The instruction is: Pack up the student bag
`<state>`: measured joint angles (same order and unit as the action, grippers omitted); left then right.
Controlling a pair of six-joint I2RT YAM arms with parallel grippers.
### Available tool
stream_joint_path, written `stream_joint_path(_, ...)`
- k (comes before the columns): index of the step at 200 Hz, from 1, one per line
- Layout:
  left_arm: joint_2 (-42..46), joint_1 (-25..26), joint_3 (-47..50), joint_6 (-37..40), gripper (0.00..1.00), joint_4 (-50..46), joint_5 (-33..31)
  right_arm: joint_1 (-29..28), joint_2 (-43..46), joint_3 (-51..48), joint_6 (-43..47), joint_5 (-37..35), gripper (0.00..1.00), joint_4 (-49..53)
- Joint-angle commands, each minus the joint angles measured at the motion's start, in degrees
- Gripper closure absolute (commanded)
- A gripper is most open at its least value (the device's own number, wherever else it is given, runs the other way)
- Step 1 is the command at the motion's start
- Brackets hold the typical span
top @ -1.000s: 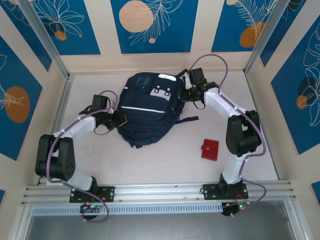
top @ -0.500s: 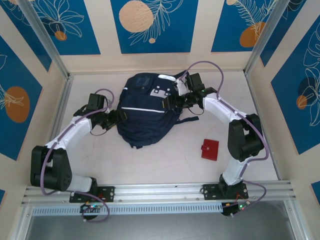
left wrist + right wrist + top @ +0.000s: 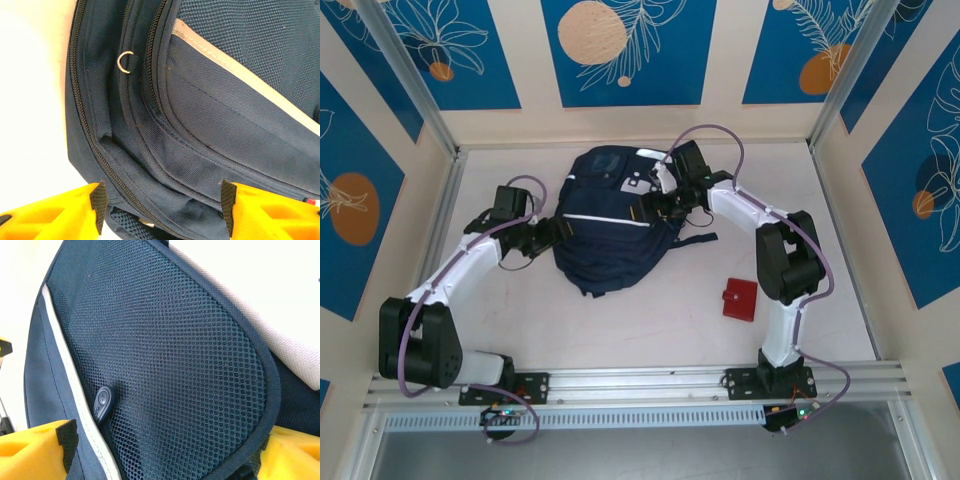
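- Moved inward, my right gripper point(image 3: 650, 208) sits over the navy striped fabric backpack point(image 3: 610, 230), left gripper point(image 3: 552, 232) at its flank; both spread, holding nothing.
- I see it near the table's point(image 3: 620, 325) far edge.

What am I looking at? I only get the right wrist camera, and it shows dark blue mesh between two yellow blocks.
Observer: That mesh belongs to a large dark navy fabric backpack with thin white stripes, lying on a pale table.
Visitor: Is anything else lying there?
Observer: A small flat red pouch sits to the backpack's right, apart from it.
Visitor: Where is the other arm?
Observer: The left gripper is at the backpack's opposite side, open, its yellow fingers facing the zipper tracks.
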<state>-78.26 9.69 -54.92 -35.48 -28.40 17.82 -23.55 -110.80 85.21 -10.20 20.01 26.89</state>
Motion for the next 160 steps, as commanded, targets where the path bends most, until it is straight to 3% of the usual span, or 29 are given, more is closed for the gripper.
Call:
stream_joint_path(1, 0.60, 0.59, -1.49, 1.20, 0.37, -1.46, -0.42, -1.77, 2.38, -0.57, 3.39, 1.23, 0.11, 5.45)
stream_joint_path(33, 0.31, 0.76, -1.77, 1.23, 0.36, -1.04, -0.69, -2.81, 9.58, -7.81, 0.04, 1.33, 0.11, 6.10)
stream_joint_path(74, -0.75, 1.19, -3.21, 1.27, 0.36, -0.99, -0.25, -4.06, 16.90, -15.49, -2.70, 9.38, 0.12, 3.58)
stream_joint_path(111, -1.21, 2.20, -4.15, 1.21, 0.36, -0.95, -0.40, -4.07, 18.53, -15.88, -1.64, -8.75, 0.24, 1.57)
stream_joint_path(140, -1.07, 2.87, -4.23, 0.93, 0.36, -1.26, -0.86, -4.13, 14.70, -13.28, 2.33, -14.24, 0.43, 1.73)
stream_joint_path(160, -0.93, 3.14, -4.23, 0.77, 0.36, -1.62, -1.08, -4.51, 12.19, -11.29, 4.86, -17.89, 0.49, 2.92)
